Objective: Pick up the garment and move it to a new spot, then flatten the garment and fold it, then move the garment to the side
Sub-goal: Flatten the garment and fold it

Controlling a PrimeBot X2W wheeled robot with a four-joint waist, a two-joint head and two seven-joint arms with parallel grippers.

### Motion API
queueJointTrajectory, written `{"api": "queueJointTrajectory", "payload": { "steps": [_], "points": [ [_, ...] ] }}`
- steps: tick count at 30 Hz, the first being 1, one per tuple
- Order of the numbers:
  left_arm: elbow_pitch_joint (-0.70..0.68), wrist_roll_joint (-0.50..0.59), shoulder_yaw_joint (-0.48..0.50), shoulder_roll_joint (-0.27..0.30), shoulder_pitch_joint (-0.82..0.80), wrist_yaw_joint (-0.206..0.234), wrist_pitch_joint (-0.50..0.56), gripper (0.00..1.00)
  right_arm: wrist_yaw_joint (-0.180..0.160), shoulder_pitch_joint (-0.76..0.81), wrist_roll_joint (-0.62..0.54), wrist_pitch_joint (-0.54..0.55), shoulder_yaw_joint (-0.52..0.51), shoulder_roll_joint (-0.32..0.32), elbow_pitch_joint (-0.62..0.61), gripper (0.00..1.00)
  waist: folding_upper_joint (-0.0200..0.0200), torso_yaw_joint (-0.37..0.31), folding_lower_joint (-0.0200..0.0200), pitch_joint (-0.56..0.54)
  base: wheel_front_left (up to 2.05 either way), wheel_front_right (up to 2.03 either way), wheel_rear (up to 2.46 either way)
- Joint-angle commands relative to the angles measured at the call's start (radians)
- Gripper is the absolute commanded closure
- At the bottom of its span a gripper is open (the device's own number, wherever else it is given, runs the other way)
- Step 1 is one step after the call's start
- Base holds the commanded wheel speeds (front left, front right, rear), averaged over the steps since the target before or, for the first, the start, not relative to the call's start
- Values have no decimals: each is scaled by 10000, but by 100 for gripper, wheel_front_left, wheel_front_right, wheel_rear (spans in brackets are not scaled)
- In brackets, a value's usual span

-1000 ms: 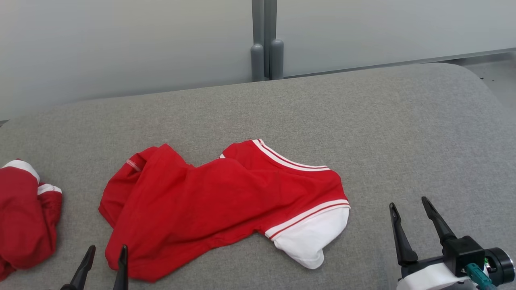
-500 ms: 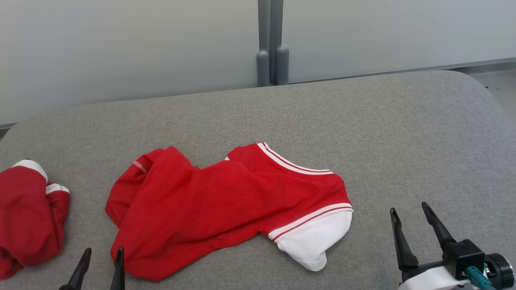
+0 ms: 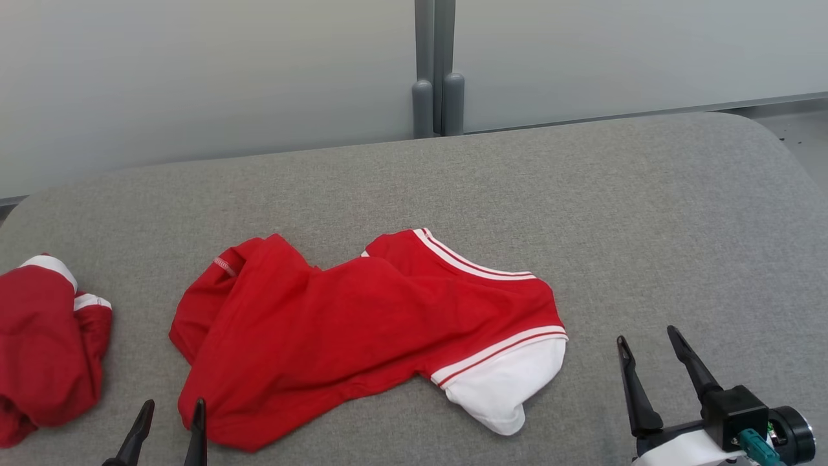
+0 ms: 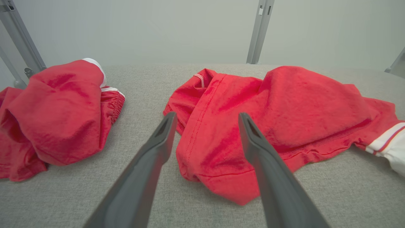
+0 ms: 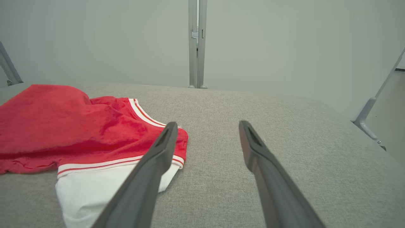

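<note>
**Both claws wide and empty, edging in on the red shirt**

At the near edge of the surface, the left gripper (image 3: 173, 414) stands with its jaws fully apart and nothing in them. Its right finger sits just beside the near hem of the garment (image 3: 362, 323), having crept slightly to the right in the last half second. Toward the near right corner, the right gripper (image 3: 647, 336) is equally wide and empty. It has slid a little toward the white sleeve (image 3: 501, 388) but is still apart from it. The cloth itself has not shifted, and the earlier jump in the picture is the head camera moving. My reading is that the pick-up has not begun and both arms are lining up for it.

The garment lies left of centre, close to the near edge. It is a soft red knit, rumpled into low humps, with a stitched hem and white-and-red striped bands. A second red bundle (image 3: 45, 349) is heaped at the left edge. The grey surface (image 3: 582, 213) is woven, padded and round-cornered. Beyond its far edge rise a pale wall (image 3: 194, 77) and a grey post (image 3: 435, 65).
</note>
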Motion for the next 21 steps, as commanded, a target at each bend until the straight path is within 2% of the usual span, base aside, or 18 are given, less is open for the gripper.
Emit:
{"api": "queueJointTrajectory", "payload": {
  "steps": [1, 5, 7, 12, 15, 21],
  "points": [
    [36, -51, 22, -39, 12, -26, -28, 0, 1, 49, 60, -34, 73, -24, -39, 0, 84, 4, 0, 5, 0, 0, 0],
    [235, -43, -61, -44, 117, -27, -28, 0, 1, 88, 200, -33, 596, -27, 138, 0, 84, 16, 0, 2, 0, 0, 0],
    [398, -152, -171, -3, 98, -27, -28, 0, 1, 74, 705, -34, 785, -36, 290, 0, 84, 28, 0, 12, 0, 0, 0],
    [968, -417, -850, 366, -163, -13, 53, 0, 1, 5, 1242, -22, 1154, -30, 1132, 0, 84, 117, 0, 58, 0, 0, 0],
    [1191, -732, -1214, 659, -473, -14, 677, 0, 1, -395, 2080, 836, 1579, -123, 1597, 0, 84, 135, 0, 248, 0, 0, 0],
    [841, -1462, -1804, 1087, -884, -12, 1875, 0, 1, -1046, 3594, 2512, 2098, -445, 1687, 0, 84, 203, 0, 694, 0, 0, 0]
  ]
}}
